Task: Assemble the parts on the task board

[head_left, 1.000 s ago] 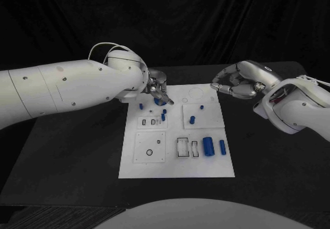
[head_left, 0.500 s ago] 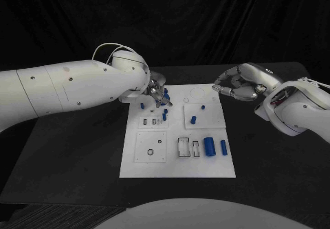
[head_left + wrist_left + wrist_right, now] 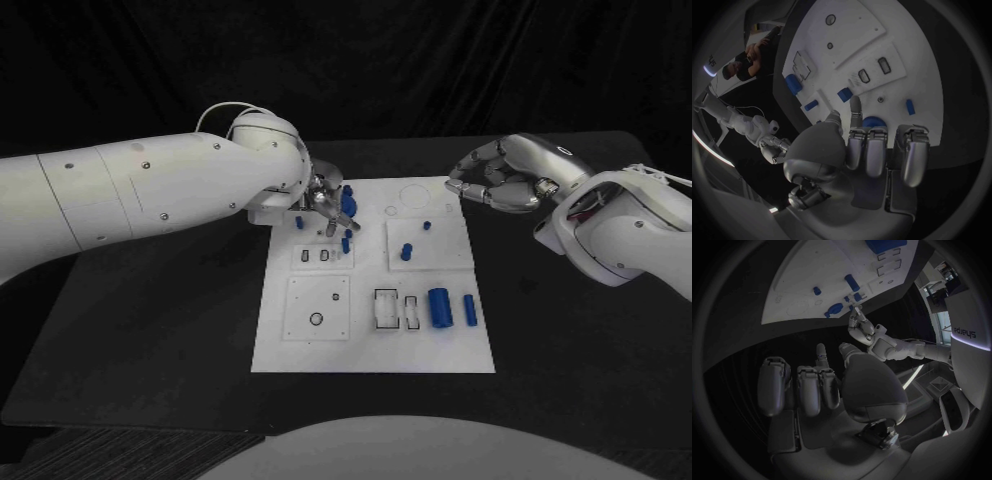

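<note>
White task board (image 3: 372, 340) on black table (image 3: 144, 330)

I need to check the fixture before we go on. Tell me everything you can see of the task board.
The task board is a flat white rectangular plate lying on the black table, its long side running away from the robot. It carries raised square panels with slots, holes and black-outlined recesses. Small blue parts stand or lie on it. The left hand hangs over its far left corner; the right hand hovers past its far right corner.

1 task board (image 3: 372, 345), 2 hands: left hand (image 3: 330, 205), right hand (image 3: 495, 180). Roughly 7 blue parts (image 3: 438, 308) visible on board.
</note>
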Robot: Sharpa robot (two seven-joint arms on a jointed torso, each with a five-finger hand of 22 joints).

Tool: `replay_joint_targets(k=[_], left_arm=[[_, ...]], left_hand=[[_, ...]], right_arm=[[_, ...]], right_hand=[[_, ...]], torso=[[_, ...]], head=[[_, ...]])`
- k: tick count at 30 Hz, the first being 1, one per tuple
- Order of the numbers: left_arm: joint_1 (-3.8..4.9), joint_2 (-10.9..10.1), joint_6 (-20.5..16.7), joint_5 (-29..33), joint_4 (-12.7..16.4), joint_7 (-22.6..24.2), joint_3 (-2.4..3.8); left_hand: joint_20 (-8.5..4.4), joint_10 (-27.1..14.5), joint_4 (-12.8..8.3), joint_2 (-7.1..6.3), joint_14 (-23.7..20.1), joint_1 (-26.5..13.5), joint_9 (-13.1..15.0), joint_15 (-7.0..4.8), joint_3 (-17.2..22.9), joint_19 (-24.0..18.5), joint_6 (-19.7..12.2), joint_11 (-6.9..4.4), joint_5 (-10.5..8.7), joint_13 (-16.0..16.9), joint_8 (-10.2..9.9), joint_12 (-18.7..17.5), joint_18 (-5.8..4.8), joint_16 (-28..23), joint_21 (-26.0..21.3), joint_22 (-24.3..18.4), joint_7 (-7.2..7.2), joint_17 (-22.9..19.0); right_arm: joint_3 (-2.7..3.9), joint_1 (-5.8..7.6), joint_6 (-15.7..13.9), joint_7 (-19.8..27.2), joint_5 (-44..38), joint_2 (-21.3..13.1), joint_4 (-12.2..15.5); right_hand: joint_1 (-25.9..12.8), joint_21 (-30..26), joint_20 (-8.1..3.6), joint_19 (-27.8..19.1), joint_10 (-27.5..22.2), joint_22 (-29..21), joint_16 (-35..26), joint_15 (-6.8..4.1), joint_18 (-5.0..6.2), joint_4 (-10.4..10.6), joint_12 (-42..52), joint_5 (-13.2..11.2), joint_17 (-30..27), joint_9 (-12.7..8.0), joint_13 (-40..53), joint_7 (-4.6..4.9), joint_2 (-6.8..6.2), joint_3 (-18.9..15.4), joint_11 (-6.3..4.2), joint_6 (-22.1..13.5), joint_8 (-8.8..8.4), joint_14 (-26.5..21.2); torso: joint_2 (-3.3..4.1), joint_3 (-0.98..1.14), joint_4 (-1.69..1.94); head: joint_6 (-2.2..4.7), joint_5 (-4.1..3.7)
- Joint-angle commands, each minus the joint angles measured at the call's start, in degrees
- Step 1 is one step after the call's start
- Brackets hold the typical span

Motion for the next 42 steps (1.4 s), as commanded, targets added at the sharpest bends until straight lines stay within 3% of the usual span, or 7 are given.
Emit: replay_joint_targets(k=[1, 8, 20, 33, 42], left_arm=[[-0.47, 0.2, 1.4, 3.8, 0.1, -1.1, 0.04], [-1.02, 0.3, 0.5, 4.1, 0.3, -1.3, 0.04], [-1.22, 0.2, 1.3, 4.2, 0.3, -1.7, 0.04], [-1.37, 0.7, 1.0, 4.2, -0.3, -1.4, 0.04], [-1.45, 1.0, 1.4, 4.2, -0.7, -1.6, 0.04]], left_hand=[[-0.05, 6.0, 0.0, 0.00, 6.0, -0.4, -0.1, 0.19, 0.4, 5.9, 0.2, 0.11, 0.17, 15.0, -0.2, 0.0, -0.79, 0.2, 0.2, 15.1, 0.01, 15.1], [-0.05, 6.0, 0.1, 0.03, 6.0, -0.5, -0.1, 0.19, 0.4, 5.9, 0.3, 0.11, 0.20, 15.0, -0.3, 0.0, -0.79, 0.2, 0.2, 15.1, 0.02, 15.1], [-0.05, 6.0, 0.0, 0.02, 6.0, -0.4, -0.1, 0.19, 0.4, 5.9, 0.4, 0.11, 0.32, 15.0, -0.4, 0.0, -0.79, 0.2, 0.2, 15.1, 0.02, 15.1], [0.03, 6.0, -0.9, -0.23, 6.0, 0.6, -0.5, 0.30, 1.3, 5.6, 0.0, 0.28, 1.50, 15.0, -2.3, 0.0, -0.68, 0.2, -0.1, 14.8, 0.27, 15.1], [0.17, 6.0, -2.0, -0.49, 6.0, 1.9, -0.8, 0.45, 2.4, 5.5, -0.1, 0.43, 2.83, 15.0, -3.8, 0.0, -0.65, 0.2, -0.1, 14.7, 0.43, 15.1]], right_arm=[[0.04, -0.15, 0.0, -1.0, 0.0, -0.1, 0.1], [0.04, -0.15, 0.1, -1.1, 0.0, -0.2, 0.1], [0.04, -0.15, -0.1, -1.1, 0.0, -0.1, 0.1], [0.04, -0.15, -0.1, -1.1, 0.0, 0.1, 0.0], [0.04, -0.15, -0.1, -1.2, 0.0, 0.2, -0.1]], right_hand=[[0.7, -0.3, -0.26, 0.8, 6.1, 11.7, 0.2, -0.07, -0.10, 0.0, 0.2, 0.4, 15.1, -0.1, 15.1, 0.13, -0.04, 0.4, -0.02, -0.1, -0.37, 5.9], [0.8, -0.2, -0.26, 0.9, 6.1, 11.7, 0.2, -0.07, -0.11, 0.0, 0.2, 0.4, 15.1, -0.1, 15.1, 0.14, -0.06, 0.4, -0.01, -0.1, -0.38, 5.9], [0.8, -0.3, -0.26, 0.8, 6.1, 11.7, 0.2, -0.07, -0.09, 0.0, 0.2, 0.5, 15.1, -0.1, 15.1, 0.15, -0.07, 0.4, 0.00, -0.1, -0.40, 5.9], [0.9, -0.7, -0.26, 0.6, 6.1, 11.5, 0.2, -0.06, 0.00, 0.0, 0.2, 0.5, 15.1, -0.1, 15.1, 0.17, -0.10, 0.4, 0.01, -0.1, -0.43, 5.9], [1.0, -1.0, -0.25, 0.5, 6.1, 11.5, 0.2, -0.05, 0.07, 0.0, 0.2, 0.6, 15.1, -0.2, 15.1, 0.19, -0.12, 0.5, 0.01, -0.2, -0.48, 5.9]], torso=[[-0.01, 0.01, -0.06], [-0.01, 0.07, -0.09], [0.06, -0.04, -0.14], [-0.04, 0.05, -0.06], [-0.06, 0.02, -0.19]], head=[[-0.01, -0.04], [-0.01, -0.16], [-0.01, -0.10], [-0.01, -0.52], [-0.01, -0.27]])
